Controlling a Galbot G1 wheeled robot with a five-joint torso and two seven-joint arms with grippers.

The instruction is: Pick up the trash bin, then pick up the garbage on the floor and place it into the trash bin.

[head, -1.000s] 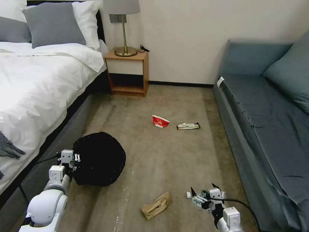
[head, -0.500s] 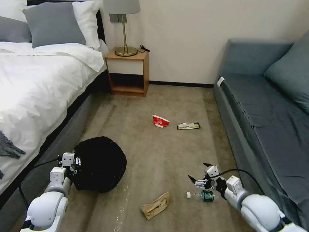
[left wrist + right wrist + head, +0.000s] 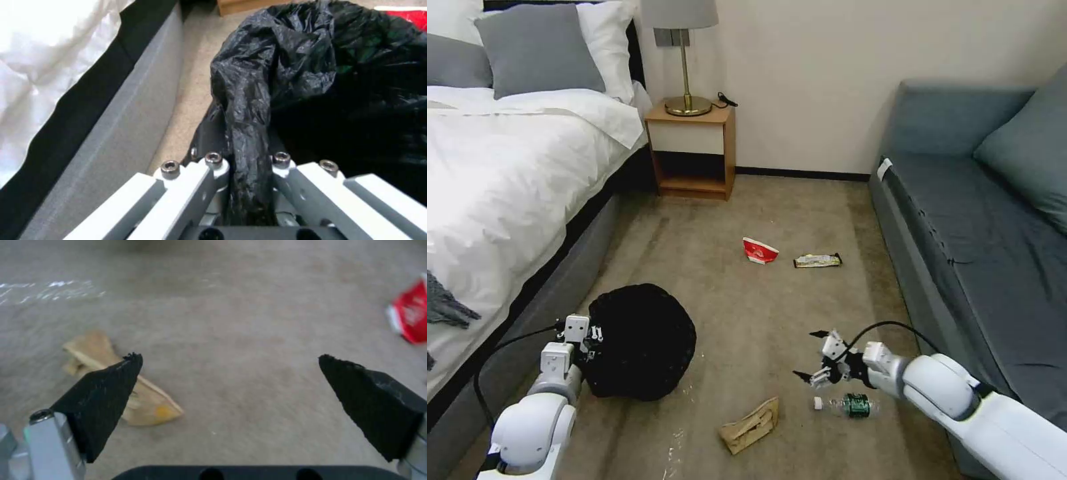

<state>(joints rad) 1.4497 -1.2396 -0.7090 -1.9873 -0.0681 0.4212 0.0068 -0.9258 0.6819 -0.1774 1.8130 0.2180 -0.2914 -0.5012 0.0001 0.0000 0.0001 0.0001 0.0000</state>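
The trash bin (image 3: 644, 340), draped in a crinkly black bag (image 3: 276, 83), hangs low beside the bed. My left gripper (image 3: 589, 335) (image 3: 247, 160) is shut on a bunched fold of the bag at its rim. My right gripper (image 3: 816, 355) (image 3: 231, 373) is open and hovers over bare carpet, just beyond the clear green-labelled bottle (image 3: 848, 404) lying on the floor. The crumpled brown paper bag (image 3: 750, 425) (image 3: 151, 403) lies to the bottle's left. Farther off, the red-and-white cup (image 3: 759, 251) (image 3: 411, 318) and the pale yellowish wrapper (image 3: 817, 261) lie mid-floor.
A bed (image 3: 500, 187) with a grey base runs along the left. A blue-grey sofa (image 3: 980, 267) lines the right. A wooden nightstand (image 3: 692, 152) with a lamp stands at the far wall. Open carpet lies between them.
My right gripper has come away from the bottle and swung forward and left, staying open; the bottle lies on the floor. The left gripper and bin have shifted slightly right.
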